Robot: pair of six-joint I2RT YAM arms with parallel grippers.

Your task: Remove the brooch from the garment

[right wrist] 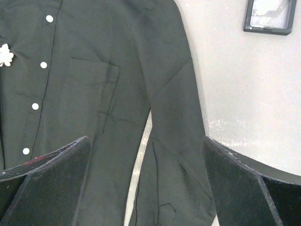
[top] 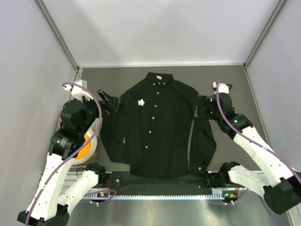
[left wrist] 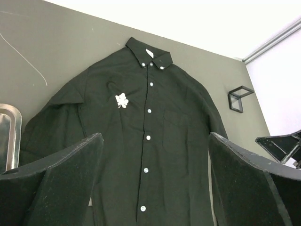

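The garment (top: 155, 125), a black long-sleeved shirt, lies flat and buttoned in the middle of the table, collar at the far side. The brooch (top: 140, 102), a tiny white leaf shape, is pinned on its chest left of the button line. It also shows in the left wrist view (left wrist: 122, 100) and at the left edge of the right wrist view (right wrist: 4, 55). My left gripper (top: 109, 101) is open and empty, above the shirt's left shoulder and sleeve (left wrist: 155, 141). My right gripper (top: 200, 107) is open and empty, above the right sleeve (right wrist: 145, 141).
A small black square box (left wrist: 239, 98) stands on the table right of the shirt, also seen in the right wrist view (right wrist: 269, 16). A metal tray (left wrist: 9, 136) and an orange object (top: 84, 146) sit at the table's left edge. White walls enclose the table.
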